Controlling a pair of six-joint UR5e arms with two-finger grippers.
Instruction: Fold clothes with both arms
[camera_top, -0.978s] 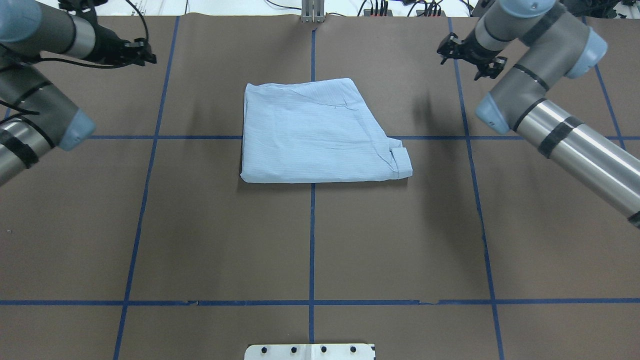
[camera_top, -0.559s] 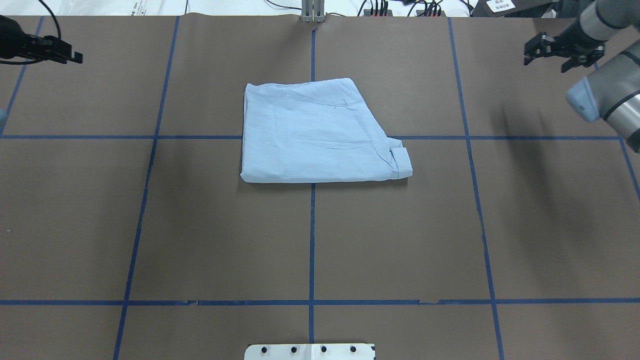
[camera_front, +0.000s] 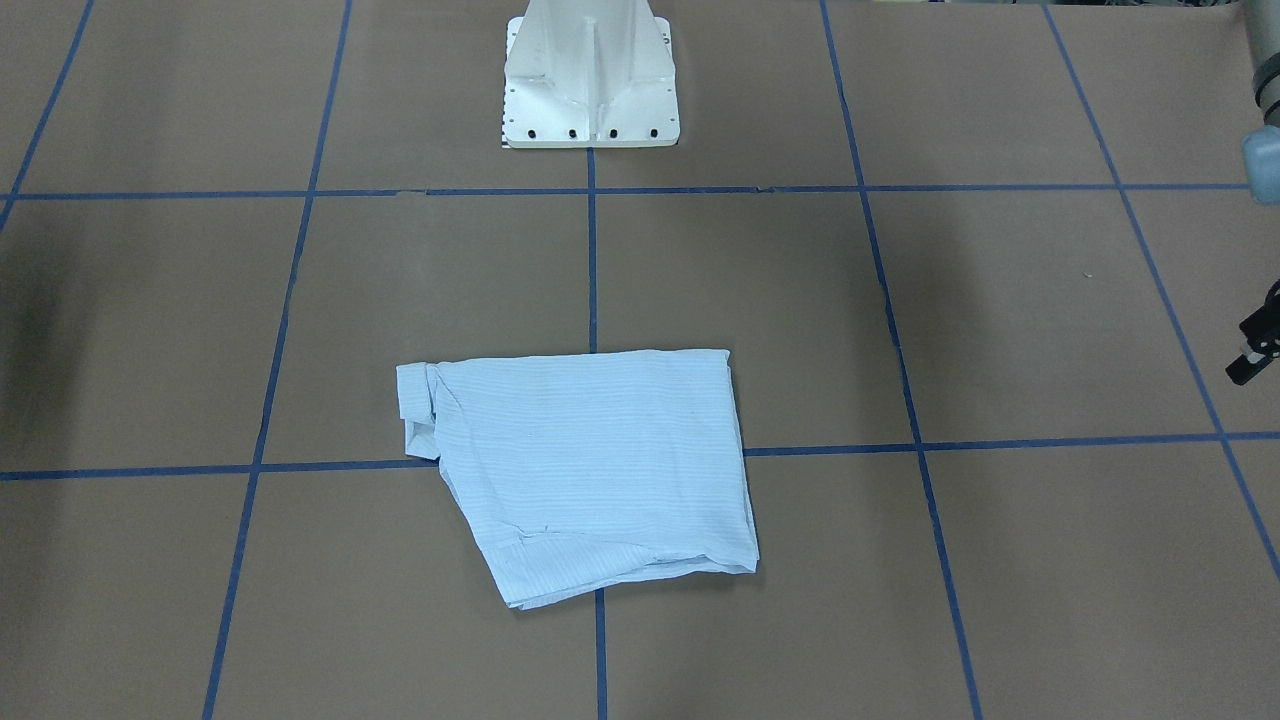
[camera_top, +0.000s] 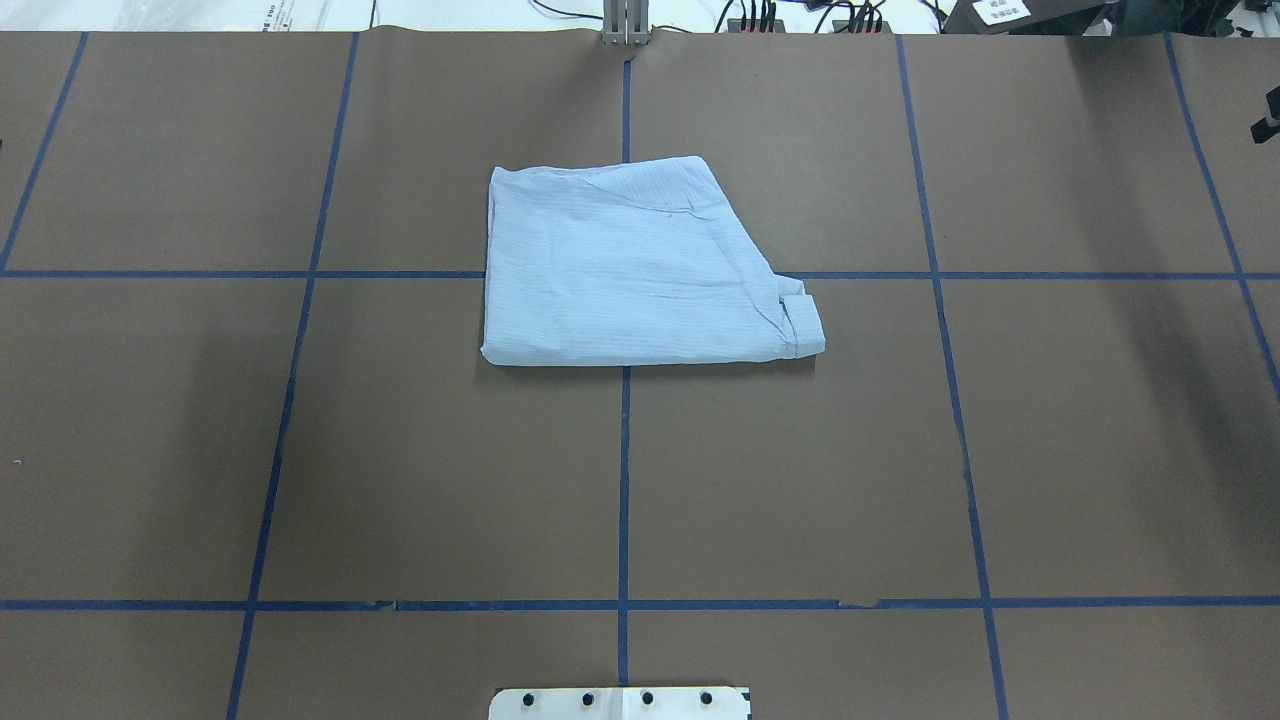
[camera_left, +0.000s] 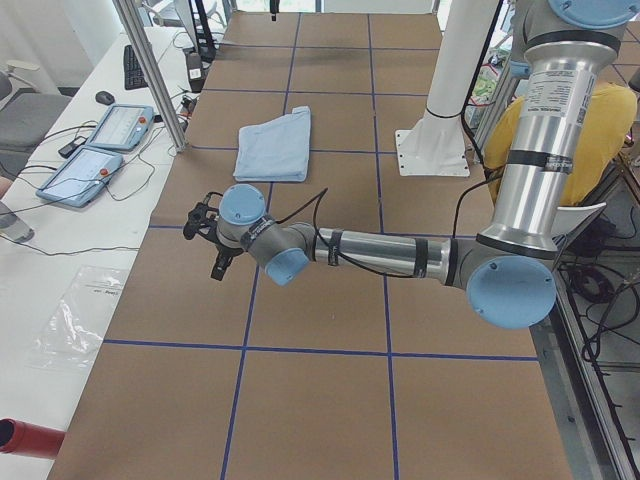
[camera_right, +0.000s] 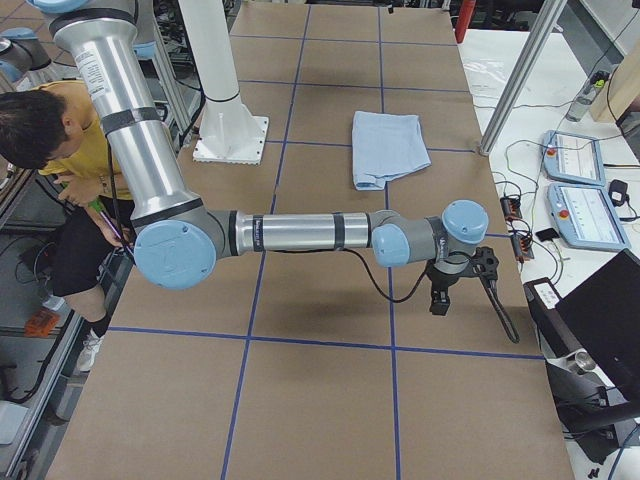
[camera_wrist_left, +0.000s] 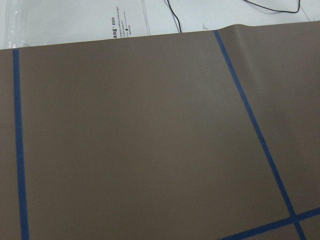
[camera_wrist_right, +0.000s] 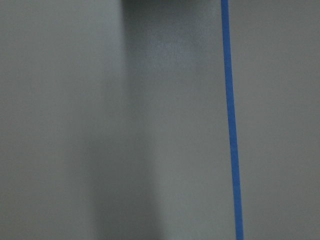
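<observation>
The clothes, one light blue striped shirt (camera_top: 640, 265), lie folded into a flat packet in the middle of the brown table, with a cuff sticking out at one corner (camera_front: 415, 390). Neither arm touches it. My left gripper (camera_left: 205, 245) hovers over the table far out on my left. Only a black sliver of it (camera_front: 1255, 352) shows at the front view's right edge. My right gripper (camera_right: 462, 285) is far out on my right, just cut by the overhead view's edge (camera_top: 1270, 115). Both have their fingers apart with nothing between them.
The white pedestal base (camera_front: 590, 80) stands at the robot's side of the table. Blue tape lines (camera_top: 623, 480) grid the brown cover. A person in yellow (camera_right: 60, 150) sits behind the base. Tablets (camera_left: 110, 125) and cables lie on the far side bench.
Both arms have swung outward from the shirt, left arm leftward and right arm rightward, nearly out of the overhead view. The shirt has not moved.
</observation>
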